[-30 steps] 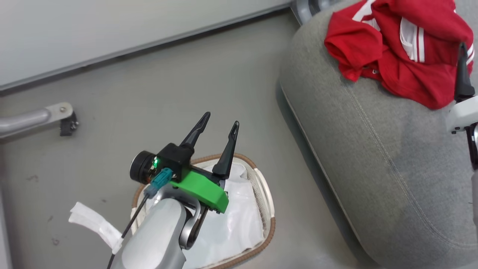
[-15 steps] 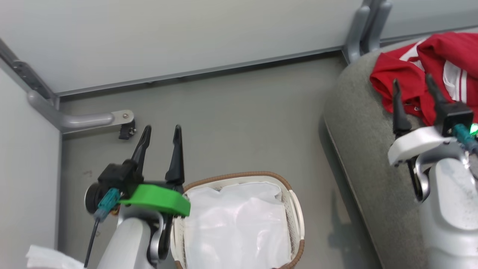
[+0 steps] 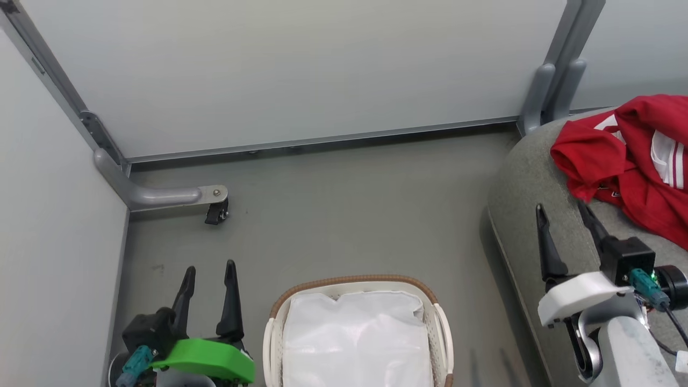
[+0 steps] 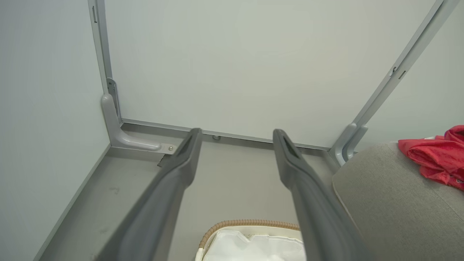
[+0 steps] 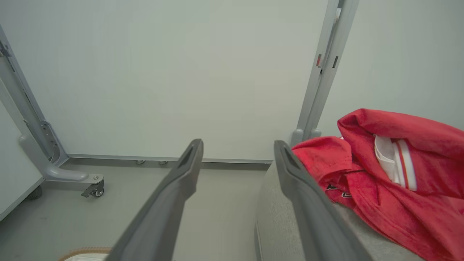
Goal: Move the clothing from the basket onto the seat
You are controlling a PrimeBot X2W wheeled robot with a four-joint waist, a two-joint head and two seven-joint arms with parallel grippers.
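The red clothing [image 3: 629, 166] with white stripes lies crumpled on the grey seat [image 3: 521, 215] at the right; the right wrist view has the clothing [image 5: 384, 181] on the seat [image 5: 275, 224], and the left wrist view has the clothing [image 4: 435, 157] on the seat [image 4: 391, 203]. The white basket [image 3: 355, 283] with a brown rim stands on the floor at bottom centre, holding just its white liner. My left gripper [image 3: 209, 270] stands open left of the basket, holding nothing. My right gripper [image 3: 559, 207] is open over the seat's near edge, short of the clothing, empty.
Pale partition walls close the back and left. A grey metal foot with a castor [image 3: 215, 212] sticks out from the left corner, and a grey post [image 3: 553, 91] stands behind the seat. Grey floor [image 3: 349, 215] stretches between basket and wall.
The whole head view has swung and tilted up, so the camera moved. Both arms have drawn back toward me: the left gripper is off the basket, the right has backed away from the clothing.
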